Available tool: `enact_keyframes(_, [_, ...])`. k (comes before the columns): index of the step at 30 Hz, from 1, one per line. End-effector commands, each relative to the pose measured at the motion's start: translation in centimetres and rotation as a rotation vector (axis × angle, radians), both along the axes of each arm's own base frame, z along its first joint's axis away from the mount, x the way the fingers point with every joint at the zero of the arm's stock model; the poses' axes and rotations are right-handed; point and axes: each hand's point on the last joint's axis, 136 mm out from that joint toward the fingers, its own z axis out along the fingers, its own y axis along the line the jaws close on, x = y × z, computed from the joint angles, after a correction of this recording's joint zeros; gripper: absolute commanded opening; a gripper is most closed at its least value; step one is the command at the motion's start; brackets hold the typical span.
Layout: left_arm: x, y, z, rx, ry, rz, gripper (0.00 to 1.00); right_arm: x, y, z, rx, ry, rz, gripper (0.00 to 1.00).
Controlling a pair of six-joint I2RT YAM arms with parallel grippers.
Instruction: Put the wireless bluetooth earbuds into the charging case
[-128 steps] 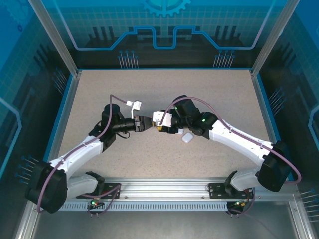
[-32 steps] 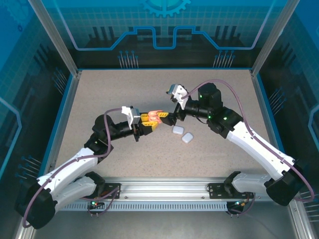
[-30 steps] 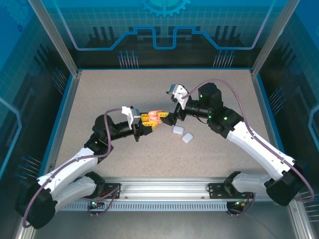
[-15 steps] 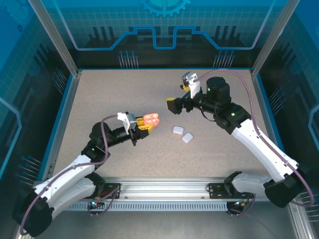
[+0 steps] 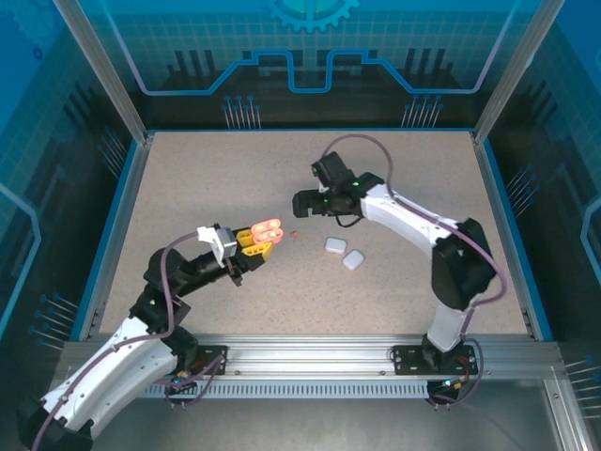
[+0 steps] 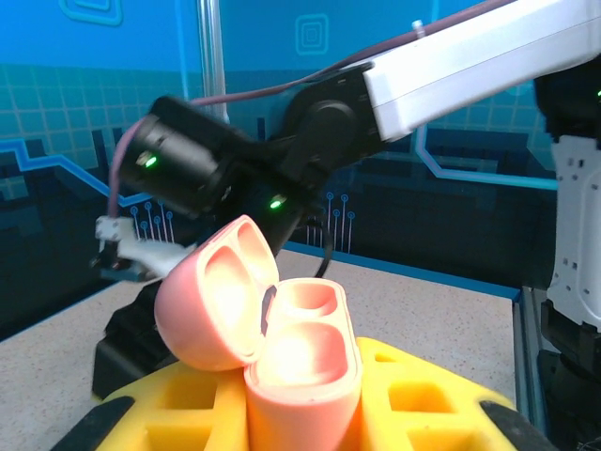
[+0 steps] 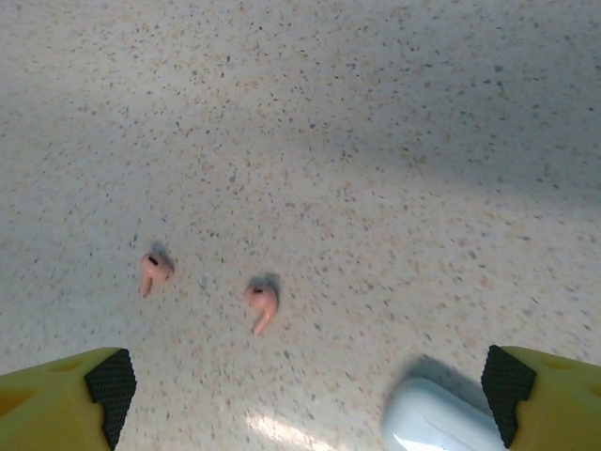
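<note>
Speckled beige tabletop (image 5: pixel 188 178), blue circuit-patterned walls (image 5: pixel 188 47), aluminium frame posts (image 5: pixel 100 66)

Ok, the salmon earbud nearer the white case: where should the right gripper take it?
Likely at its rounded head, from straight above: the salmon earbud lies flat on the table, stem pointing toward the open right gripper, which can close across its sides.

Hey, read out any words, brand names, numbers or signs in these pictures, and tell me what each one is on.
None can be read. The open salmon-pink charging case shows no marking, nor do the two white cases or the two pink earbuds. The blue backdrop panels bear only a gear shape and circuit lines, no letters.
</note>
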Motion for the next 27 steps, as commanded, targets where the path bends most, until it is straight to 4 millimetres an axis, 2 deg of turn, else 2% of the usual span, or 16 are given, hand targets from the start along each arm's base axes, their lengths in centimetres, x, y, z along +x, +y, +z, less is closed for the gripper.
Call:
enact_keyframes(1, [-0.4,0.7,-0.2,0.007,0.008,0.034,0.0,0.2,0.5,-1.2,-0.062,0.052,-0.073,0.94])
enact_keyframes(5, [-0.8,1.3,0.3,-0.004,0.002,0.054,0.0,1.3,2.5,-3.0,-0.061,0.092,-0.062,0.85])
enact_keyframes(10, [-0.8,1.6,0.4,-0.002,-0.001,0.07,0.0,1.6,3.8,-5.0,-0.114,0.131,-0.049,0.76])
enact_keyframes(18, [-0.8,1.7,0.2,0.009,-0.004,0.076,0.0,0.6,5.3,-7.9,-0.146,0.187,-0.031,0.66])
enact_keyframes(24, [-0.7,1.7,0.1,0.013,-0.005,0.079,0.0,-0.2,5.8,-9.4,-0.182,0.215,-0.012,0.65])
enact_keyframes(27, [-0.7,1.7,0.0,0.012,-0.007,0.077,0.0,-0.4,5.7,-10.2,-0.197,0.234,-0.011,0.61])
